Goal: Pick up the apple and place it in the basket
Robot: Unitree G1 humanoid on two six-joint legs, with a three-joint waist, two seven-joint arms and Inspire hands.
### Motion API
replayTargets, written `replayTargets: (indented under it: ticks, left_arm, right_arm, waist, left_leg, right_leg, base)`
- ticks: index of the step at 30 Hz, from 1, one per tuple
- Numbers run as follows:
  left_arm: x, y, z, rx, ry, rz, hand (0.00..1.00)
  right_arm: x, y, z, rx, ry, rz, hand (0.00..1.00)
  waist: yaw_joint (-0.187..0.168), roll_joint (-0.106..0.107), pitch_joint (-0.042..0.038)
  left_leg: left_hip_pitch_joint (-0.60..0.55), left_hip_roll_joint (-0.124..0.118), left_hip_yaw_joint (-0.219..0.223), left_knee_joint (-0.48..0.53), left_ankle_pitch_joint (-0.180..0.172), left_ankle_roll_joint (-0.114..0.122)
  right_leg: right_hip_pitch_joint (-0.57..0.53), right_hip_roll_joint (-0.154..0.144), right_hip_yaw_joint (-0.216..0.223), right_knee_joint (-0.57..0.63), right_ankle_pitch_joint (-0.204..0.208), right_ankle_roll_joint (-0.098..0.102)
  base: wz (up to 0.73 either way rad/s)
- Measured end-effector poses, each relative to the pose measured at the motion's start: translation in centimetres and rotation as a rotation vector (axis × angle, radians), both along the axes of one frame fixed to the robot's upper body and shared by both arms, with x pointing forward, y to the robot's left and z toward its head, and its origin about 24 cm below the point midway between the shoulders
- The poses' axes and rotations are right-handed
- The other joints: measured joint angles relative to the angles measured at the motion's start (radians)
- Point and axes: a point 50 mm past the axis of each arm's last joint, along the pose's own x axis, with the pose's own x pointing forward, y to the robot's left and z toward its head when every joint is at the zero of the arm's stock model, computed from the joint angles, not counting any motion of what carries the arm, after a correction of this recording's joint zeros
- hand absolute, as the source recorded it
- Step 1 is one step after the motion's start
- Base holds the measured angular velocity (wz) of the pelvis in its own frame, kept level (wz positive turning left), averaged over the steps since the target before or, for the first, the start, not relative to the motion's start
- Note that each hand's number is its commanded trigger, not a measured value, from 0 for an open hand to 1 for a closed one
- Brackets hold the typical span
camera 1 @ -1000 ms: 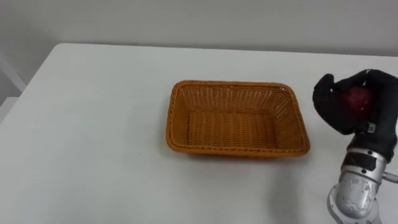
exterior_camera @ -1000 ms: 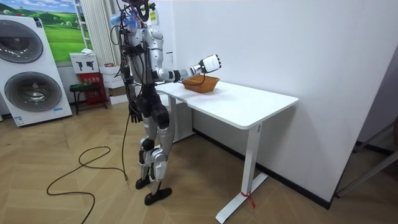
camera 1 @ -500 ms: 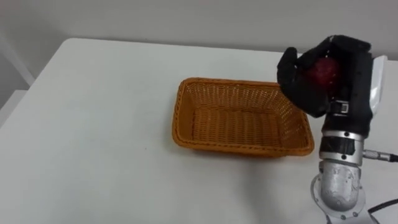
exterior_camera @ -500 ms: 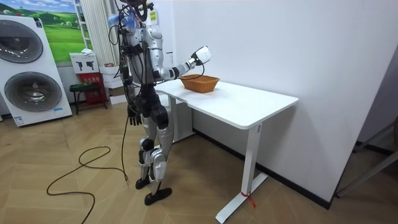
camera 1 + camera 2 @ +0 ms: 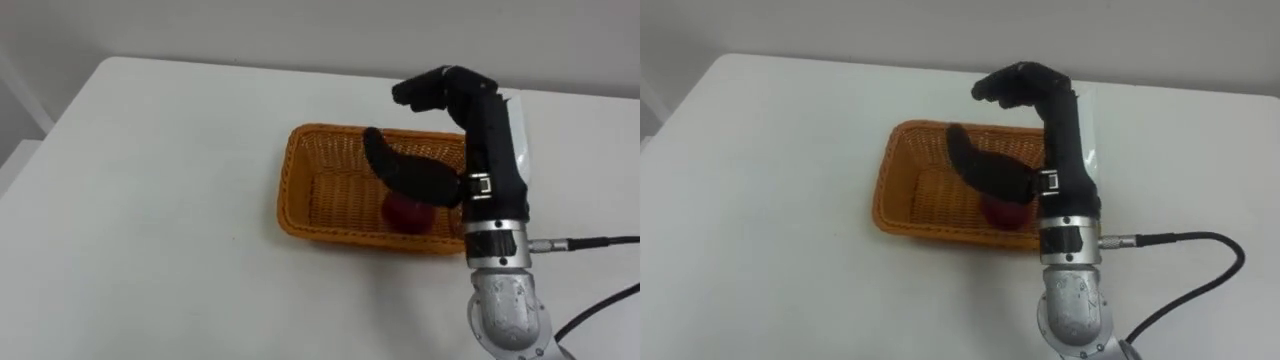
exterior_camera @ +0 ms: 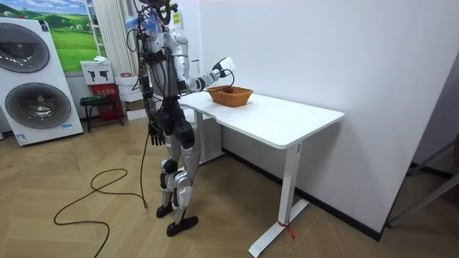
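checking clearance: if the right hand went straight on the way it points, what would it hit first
Likely nothing close: the right hand is above the basket, pointing past its far rim over the table toward the wall. Height is unclear.

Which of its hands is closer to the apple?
Right. The right hand is open just above the apple in the basket; the left hand hangs at its hip.
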Motion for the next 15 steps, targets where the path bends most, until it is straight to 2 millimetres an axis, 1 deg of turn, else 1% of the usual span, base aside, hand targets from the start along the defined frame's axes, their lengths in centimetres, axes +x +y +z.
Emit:
replayTargets:
  ticks: [10,15]
  left_arm:
    - [0.16,0.0,0.0,0.0,-0.004,-0.001,0.0]
    - [0.17,0.0,0.01,0.0,-0.005,-0.002,0.0]
  right_arm:
    - [0.01,-0.14,-0.14,-0.025,0.01,0.017,0.0]
    - [0.13,-0.56,-0.05,-0.028,0.006,-0.002,0.0]
  waist:
    - [0.0,-0.006,-0.0041]
    - [-0.003,-0.005,-0.0039]
  left_leg:
    - [0.003,0.0,-0.001,0.0,0.0,0.0]
    - [0.003,0.0,-0.001,0.003,0.0,0.0]
  right_leg:
    - [0.001,0.0,-0.001,0.0,0.0,0.0]
    - [0.0,-0.001,-0.002,-0.001,0.0,0.0]
  base:
    - [0.0]
    - [0.0]
